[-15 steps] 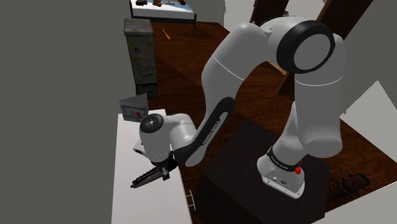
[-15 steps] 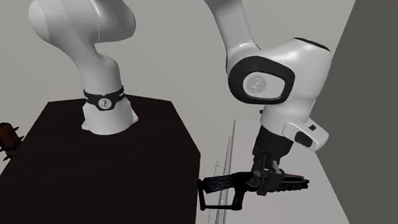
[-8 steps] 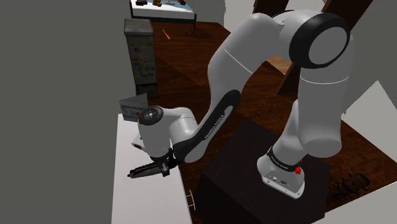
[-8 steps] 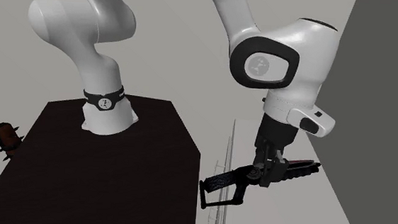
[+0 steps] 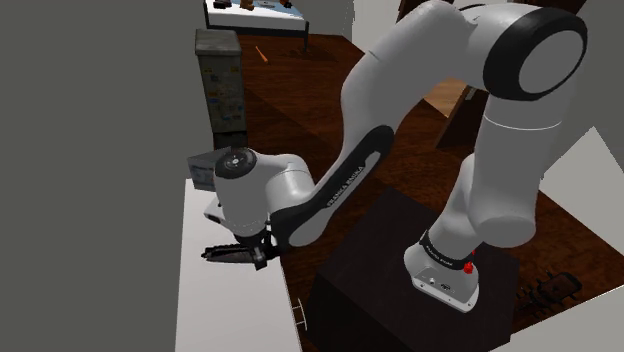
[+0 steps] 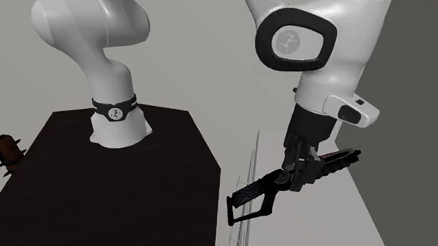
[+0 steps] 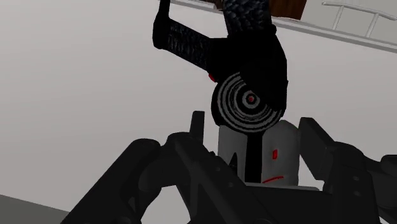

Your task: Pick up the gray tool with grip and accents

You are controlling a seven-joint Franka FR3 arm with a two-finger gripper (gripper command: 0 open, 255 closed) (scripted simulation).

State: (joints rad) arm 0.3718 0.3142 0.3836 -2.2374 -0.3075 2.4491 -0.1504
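**Tool in the gripper, tilted over the white counter**

Tool: long and narrow, mostly black. Wrist view shows a grey block between the fingers with small red marks, and above it a round disc of black and grey rings with a red dot at its centre. A rough black grip runs on past the disc, away from the camera.

Gripper: jaws closed on the tool near its middle, clasping the grey block from both sides. In the wrist view the two black fingers stand tight against that block.

Attitude: in the second exterior view the tool lies slanted. Its looped handle end is low toward that view's left, and its other end is higher toward the right, just under the wrist. In the shoulder view it sticks out from the gripper toward that view's left, nearly level.

Position: tool is over the white counter, near the counter's edge on the stand's side. Cannot tell from these views whether any part touches the surface.

Surroundings: arm bends down from the dark stand with the wrist over the counter. A thin rail runs along the counter's front. A grey cabinet stands beyond the counter on the brown wood floor.
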